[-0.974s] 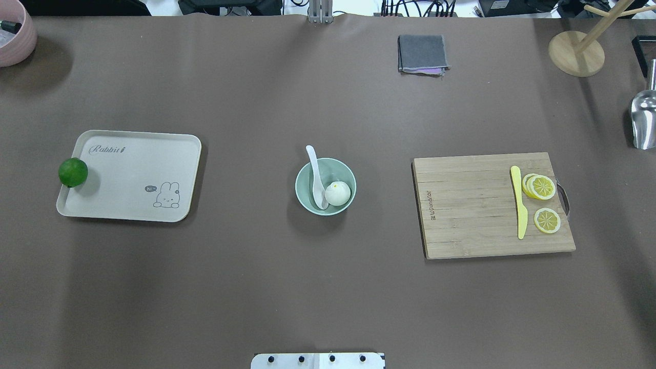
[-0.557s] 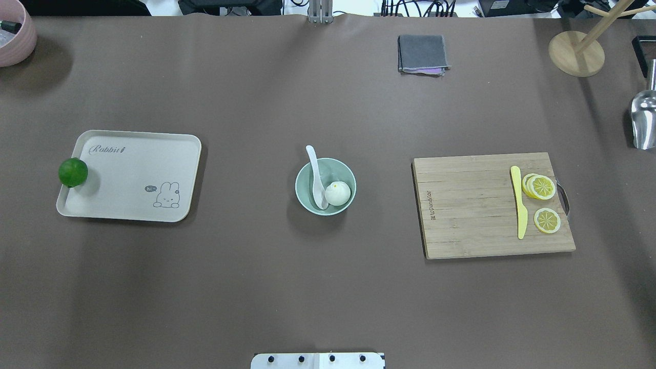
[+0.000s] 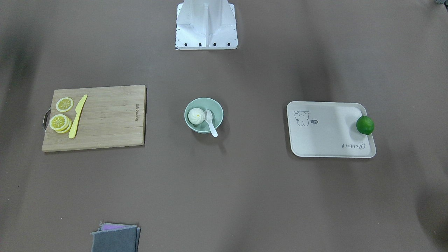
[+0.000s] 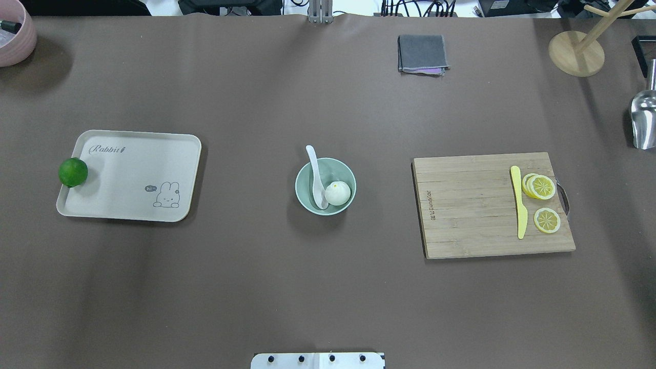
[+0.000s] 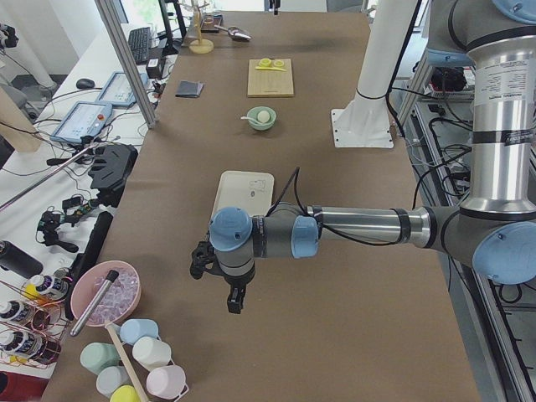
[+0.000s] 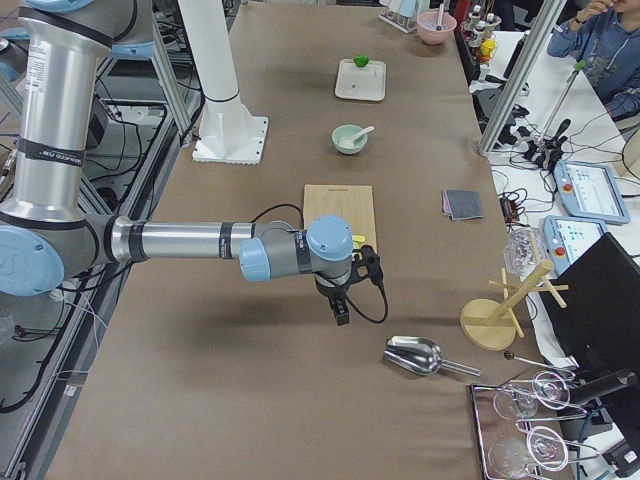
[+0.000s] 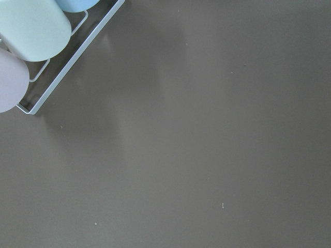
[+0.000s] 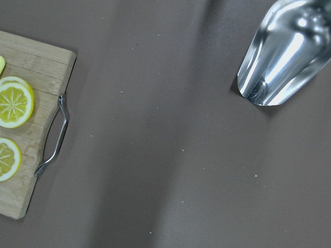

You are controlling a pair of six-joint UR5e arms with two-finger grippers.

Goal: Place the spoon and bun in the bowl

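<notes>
Mint-green bowl: centre of the overhead view, upright on the brown table, between the tray and the cutting board and well apart from both.
Bun: inside the bowl, in its lower-right part in the overhead view, touching the spoon's scoop.
Spoon: scoop down in the bowl beside the bun. The handle leans on the rim and sticks out past it toward the upper left.
Left gripper: seen only in the left side view, low in the middle of that frame, pointing down over bare table. Whether its fingers are apart or together cannot be told.
Right gripper: seen only in the right side view, mid-frame, pointing down over bare table between the cutting board and the metal scoop. Its finger state cannot be told either.
Tray: left of the overhead view, with a lime at its left edge.
Cutting board: right of the overhead view. A yellow knife lies on it, with lemon slices just to the knife's right.
Grey cloth: folded, top of the overhead view, right of centre.
Metal scoop: upper right of the right wrist view, lying on the table.
Pastel cups: upper-left corner of the left wrist view, cut off by the frame edge.
</notes>
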